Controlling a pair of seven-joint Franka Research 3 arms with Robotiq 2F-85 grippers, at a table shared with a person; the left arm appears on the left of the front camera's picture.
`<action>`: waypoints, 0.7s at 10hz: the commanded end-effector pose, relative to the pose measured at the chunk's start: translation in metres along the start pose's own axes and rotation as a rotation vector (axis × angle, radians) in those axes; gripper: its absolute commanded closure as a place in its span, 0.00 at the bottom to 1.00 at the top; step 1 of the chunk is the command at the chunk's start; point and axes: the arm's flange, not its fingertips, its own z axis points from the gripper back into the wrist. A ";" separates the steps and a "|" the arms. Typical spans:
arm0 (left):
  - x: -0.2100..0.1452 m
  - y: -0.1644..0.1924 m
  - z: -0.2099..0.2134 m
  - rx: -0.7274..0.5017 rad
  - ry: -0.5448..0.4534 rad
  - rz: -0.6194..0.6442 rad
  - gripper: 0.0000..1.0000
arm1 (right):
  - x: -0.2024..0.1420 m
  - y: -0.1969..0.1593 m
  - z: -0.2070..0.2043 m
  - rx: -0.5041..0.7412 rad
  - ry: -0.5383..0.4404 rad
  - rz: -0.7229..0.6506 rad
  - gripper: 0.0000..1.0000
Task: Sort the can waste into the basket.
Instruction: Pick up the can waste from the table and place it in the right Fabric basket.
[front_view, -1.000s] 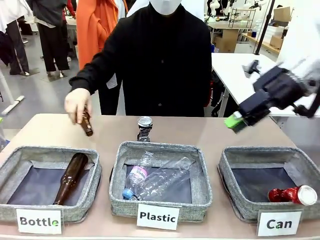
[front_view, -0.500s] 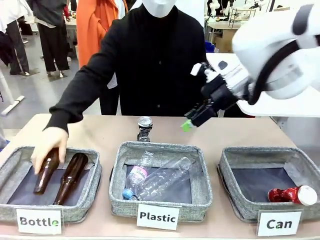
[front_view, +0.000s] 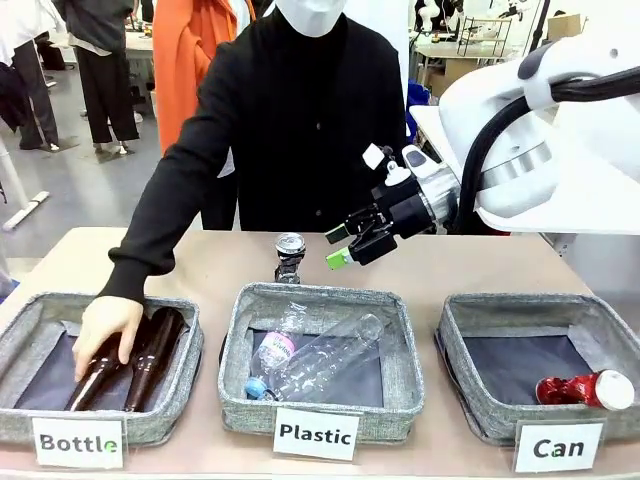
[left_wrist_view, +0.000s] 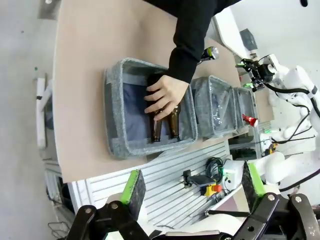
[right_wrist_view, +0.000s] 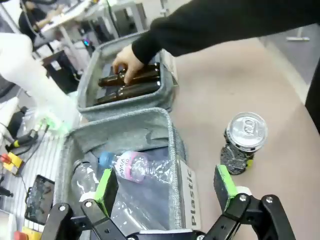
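as the front view has the right gripper (front_view: 340, 248), jaws spread, beside the crushed black silver-topped can (front_view: 290, 257) on the tan table (front_view: 480, 270), and the left wrist view the left gripper (left_wrist_view: 192, 182) agape, the right wrist view sets that can off-centre, so a closing pad may topple it.

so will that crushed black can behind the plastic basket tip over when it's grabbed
Probably tippy: the black can stands upright on a crumpled base with a wider silver top. Likely light and thin-walled, being already crushed, so it may dent further under the right gripper.
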 end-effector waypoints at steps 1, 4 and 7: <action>0.014 -0.002 -0.017 -0.041 -0.027 -0.049 0.00 | -0.006 -0.003 -0.005 0.029 -0.012 -0.004 0.00; 0.030 -0.019 -0.048 -0.092 0.036 -0.093 0.00 | -0.031 -0.017 0.002 -0.079 -0.046 0.225 0.00; 0.038 -0.025 -0.121 -0.164 0.066 -0.145 0.00 | -0.043 -0.053 -0.005 -0.119 -0.082 0.311 0.00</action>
